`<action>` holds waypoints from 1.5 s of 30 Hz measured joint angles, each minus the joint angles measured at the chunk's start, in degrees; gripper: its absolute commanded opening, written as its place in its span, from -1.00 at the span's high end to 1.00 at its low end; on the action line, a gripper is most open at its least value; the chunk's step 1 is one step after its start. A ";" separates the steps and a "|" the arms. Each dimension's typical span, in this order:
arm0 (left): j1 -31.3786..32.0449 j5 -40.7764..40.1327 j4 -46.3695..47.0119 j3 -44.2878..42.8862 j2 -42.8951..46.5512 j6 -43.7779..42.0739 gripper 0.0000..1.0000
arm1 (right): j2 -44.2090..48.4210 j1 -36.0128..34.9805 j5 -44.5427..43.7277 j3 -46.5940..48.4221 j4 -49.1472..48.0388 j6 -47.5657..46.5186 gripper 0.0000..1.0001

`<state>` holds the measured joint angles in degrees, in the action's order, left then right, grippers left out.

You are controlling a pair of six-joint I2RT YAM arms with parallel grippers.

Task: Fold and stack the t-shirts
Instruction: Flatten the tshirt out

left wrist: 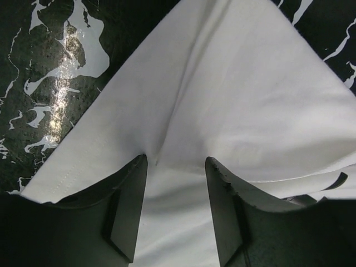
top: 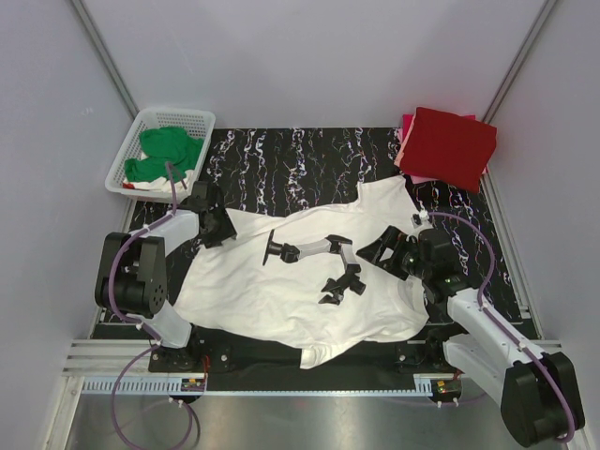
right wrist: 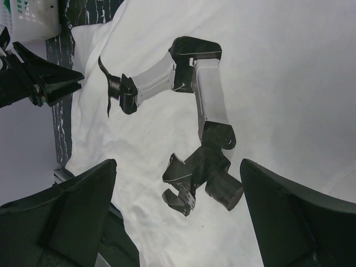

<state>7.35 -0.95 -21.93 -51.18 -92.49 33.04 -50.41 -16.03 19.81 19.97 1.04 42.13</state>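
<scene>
One white t-shirt (top: 246,281) lies spread, rumpled, robot-arm print (top: 305,250) up.

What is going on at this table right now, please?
Two arms are working on a white t-shirt spread on the table. The left gripper sits at its left corner, jaws partly apart; whether it grips cloth is unclear. The right gripper hovers wide open over the right side. A folded red shirt lies on a pink shirt back right; a green shirt lies in the basket.
</scene>
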 measured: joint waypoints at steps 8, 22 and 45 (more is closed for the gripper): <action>0.15 0.02 0.68 0.00 -0.28 0.07 0.17 | -0.87 0.00 0.42 0.00 -0.04 0.00 -1.00; 0.15 0.02 -0.85 -1.79 -0.28 0.07 0.08 | -1.38 0.00 0.46 0.00 -0.83 0.15 -0.99; 0.37 0.48 -1.49 -4.72 -2.29 -0.15 1.00 | -2.05 0.00 0.72 0.00 -0.98 0.17 -0.99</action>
<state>7.73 -0.47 -23.42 -55.90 -94.78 32.88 -52.47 -16.03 20.53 19.97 0.05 42.30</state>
